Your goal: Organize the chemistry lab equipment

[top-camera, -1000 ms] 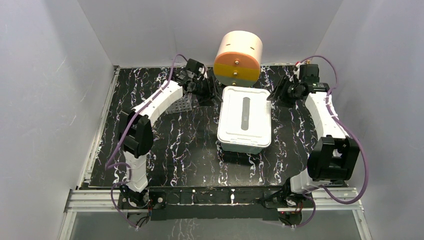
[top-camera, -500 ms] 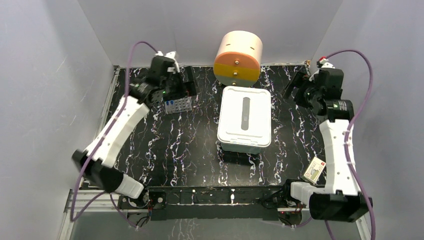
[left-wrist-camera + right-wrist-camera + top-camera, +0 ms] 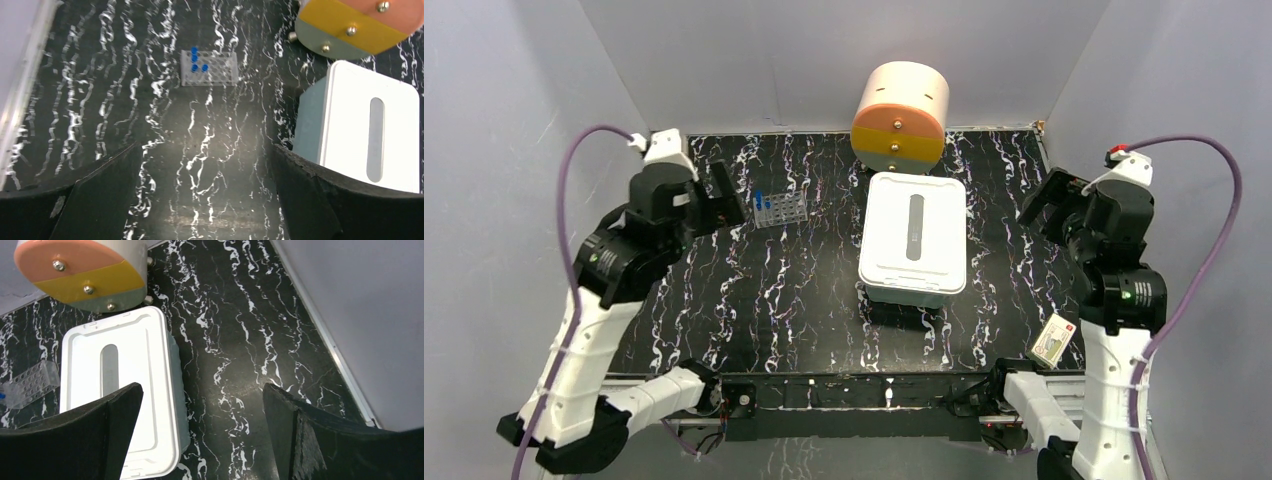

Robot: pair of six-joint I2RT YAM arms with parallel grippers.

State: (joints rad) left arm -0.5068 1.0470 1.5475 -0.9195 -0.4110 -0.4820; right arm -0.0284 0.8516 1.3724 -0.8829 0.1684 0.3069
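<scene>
The left fingers [image 3: 92, 200] are spread wide with nothing between them, and they hang high over the desk [image 3: 774, 290]. The right fingers [image 3: 320, 440] are spread just as wide and hold nothing either.

Straight ahead of the left fingers, well apart from them, the clear tube rack [image 3: 209, 70] stands on the desk. A few blue-capped tubes [image 3: 196, 60] sit upright in its left end. To the right of these fingers is the white box [image 3: 370, 130] with its lid on, and the round drawer unit [image 3: 360, 25] lies beyond that. Seen from the right fingers, the same box lies ahead and to the left. A small card box [image 3: 1053, 340] rests near the right arm's base.

No other loose lab items show on the desk, so the sorting looks close to finished, with both arms between steps. If the rack has yet to be stowed, the left fingers would have to travel forward and down. They would then need to close across its narrow sides without tipping the tubes.
</scene>
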